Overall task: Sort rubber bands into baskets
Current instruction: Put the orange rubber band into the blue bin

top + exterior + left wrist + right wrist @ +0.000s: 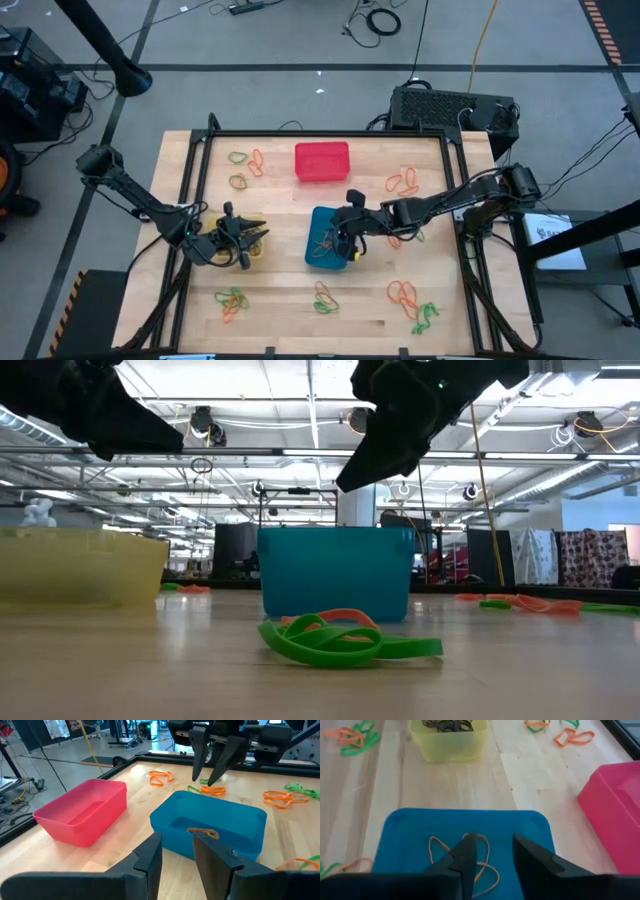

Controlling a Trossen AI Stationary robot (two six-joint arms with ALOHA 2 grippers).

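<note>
Wooden table (pixel 290 310) – scattered rubber bands (pixel 403 292); right end effector (pixel 492 865) released over blue basket (pixel 410 840); left end effector (pixel 175 855) parted, empty.

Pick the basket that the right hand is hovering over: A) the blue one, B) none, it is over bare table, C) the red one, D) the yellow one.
A: the right hand hangs above the blue basket, where orange rubber bands lie; the yellow basket sits farther off.
</note>
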